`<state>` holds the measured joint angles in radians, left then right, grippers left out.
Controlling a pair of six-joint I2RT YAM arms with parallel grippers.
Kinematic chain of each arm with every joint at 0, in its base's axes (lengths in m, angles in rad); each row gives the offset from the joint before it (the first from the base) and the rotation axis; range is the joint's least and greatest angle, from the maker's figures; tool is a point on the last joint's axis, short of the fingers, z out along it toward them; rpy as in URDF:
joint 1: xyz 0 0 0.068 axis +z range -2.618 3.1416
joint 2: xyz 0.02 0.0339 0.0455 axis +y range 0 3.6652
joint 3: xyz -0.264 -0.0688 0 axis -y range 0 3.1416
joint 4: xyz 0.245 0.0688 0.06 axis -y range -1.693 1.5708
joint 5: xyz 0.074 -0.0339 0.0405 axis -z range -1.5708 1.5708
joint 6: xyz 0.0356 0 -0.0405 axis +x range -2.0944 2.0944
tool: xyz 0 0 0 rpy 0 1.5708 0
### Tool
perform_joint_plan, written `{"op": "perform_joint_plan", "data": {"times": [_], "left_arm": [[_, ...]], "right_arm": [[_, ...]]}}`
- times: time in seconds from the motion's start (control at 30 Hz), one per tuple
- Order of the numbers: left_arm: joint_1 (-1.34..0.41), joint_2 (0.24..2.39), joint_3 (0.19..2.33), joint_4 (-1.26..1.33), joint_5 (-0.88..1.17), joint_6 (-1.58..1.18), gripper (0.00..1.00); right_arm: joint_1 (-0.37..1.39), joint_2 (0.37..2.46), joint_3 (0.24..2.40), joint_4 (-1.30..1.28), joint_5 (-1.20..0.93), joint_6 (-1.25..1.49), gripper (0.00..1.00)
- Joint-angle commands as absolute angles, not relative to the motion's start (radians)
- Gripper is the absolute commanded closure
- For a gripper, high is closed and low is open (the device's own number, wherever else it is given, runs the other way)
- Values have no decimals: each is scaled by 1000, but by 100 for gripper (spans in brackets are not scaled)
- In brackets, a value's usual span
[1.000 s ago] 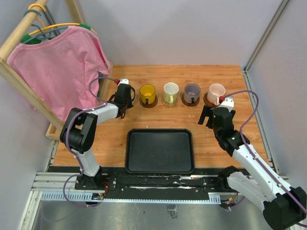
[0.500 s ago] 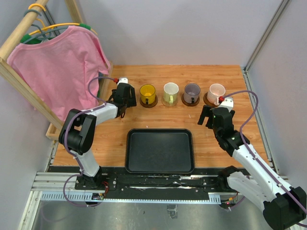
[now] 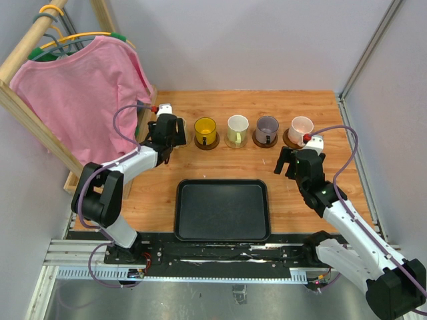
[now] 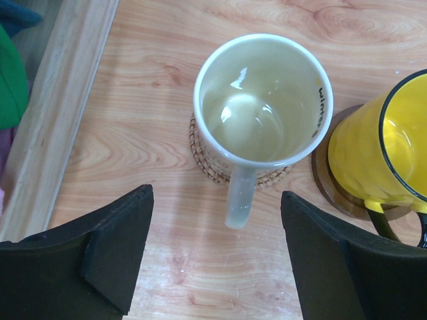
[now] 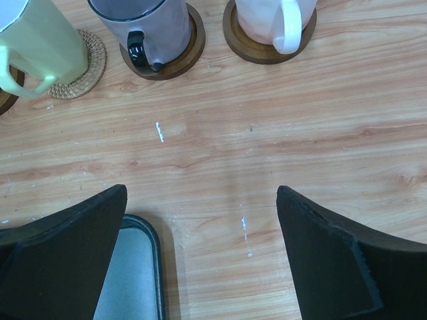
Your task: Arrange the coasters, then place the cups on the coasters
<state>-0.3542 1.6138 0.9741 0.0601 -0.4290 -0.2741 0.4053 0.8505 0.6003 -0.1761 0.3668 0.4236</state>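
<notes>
At the far left we see a pink shirt (image 3: 83,93) hanging on a wooden rack (image 3: 27,47) beside the table (image 3: 153,200). Just right of it, the left gripper (image 4: 215,195) hangs over the left end of the row of cups, with its fingers wide apart and touching nothing. Between them, in the wrist view, stands the cream cup (image 4: 260,100). It sits upright on a tan coaster (image 4: 207,163), slightly off centre, with its handle pointing back toward the gripper.

Next to it we find the yellow cup (image 3: 205,128) on a dark coaster (image 4: 325,179), close to the cream one but apart from it. Then comes the green cup (image 3: 237,128) on the other tan coaster (image 5: 90,63). After it stands the purple cup (image 3: 267,128) on a dark coaster (image 5: 183,57). Last is the pink cup (image 3: 301,129), also on a dark coaster (image 5: 250,50). All five stand upright in one line along the far half of the table.

Nearer to us, in the middle, lies the black tray (image 3: 222,210). To its right the right gripper (image 5: 201,200) hovers over bare wood, just short of the purple and pink cups. Its fingers are spread wide and hold nothing, and one corner of the tray shows beside its left finger.
</notes>
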Motion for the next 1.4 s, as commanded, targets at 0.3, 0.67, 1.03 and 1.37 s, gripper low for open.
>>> {"op": "perform_joint_plan", "data": {"times": [0.3,0.67,1.03,1.37], "left_arm": [[-344,1590,925,32,-498,-276,18],[-342,1579,907,29,-534,-280,18],[-339,1523,884,32,-486,-281,17],[-338,1283,832,-21,-397,-290,12]], "right_arm": [[392,835,599,-167,365,443,5],[391,841,593,-170,364,450,5],[392,832,593,-176,372,449,5],[384,809,638,-225,534,401,1]]}}
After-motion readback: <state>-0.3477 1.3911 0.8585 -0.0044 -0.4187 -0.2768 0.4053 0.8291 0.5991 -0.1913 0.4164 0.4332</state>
